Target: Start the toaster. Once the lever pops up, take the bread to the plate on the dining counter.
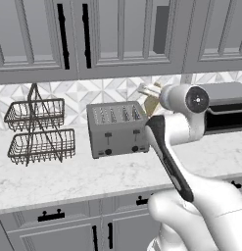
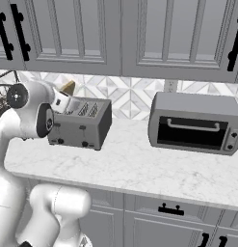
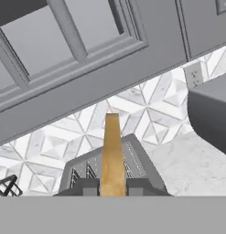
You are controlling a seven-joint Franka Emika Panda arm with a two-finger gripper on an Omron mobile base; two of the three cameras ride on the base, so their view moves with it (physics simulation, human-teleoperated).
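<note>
The grey toaster [image 1: 117, 130] [image 2: 82, 123] stands on the worktop against the tiled wall, both black levers on its front. My gripper [image 3: 112, 187] is shut on the bread [image 3: 112, 155], a thin golden-edged slice seen edge-on, lifted clear above the toaster's top slots [image 3: 142, 164]. From the base cameras the bread [image 1: 152, 104] [image 2: 68, 87] hangs in the gripper [image 1: 151, 95] [image 2: 65, 94] just above the toaster's right end, partly hidden behind my wrist. The plate and the dining counter are out of view.
A grey toaster oven [image 2: 192, 123] [image 1: 225, 112] sits right of the toaster. A two-tier wire basket [image 1: 39, 130] stands to its left. Upper cabinets [image 3: 87, 59] hang close over the hand. Marble worktop [image 2: 139, 169] lies open in front.
</note>
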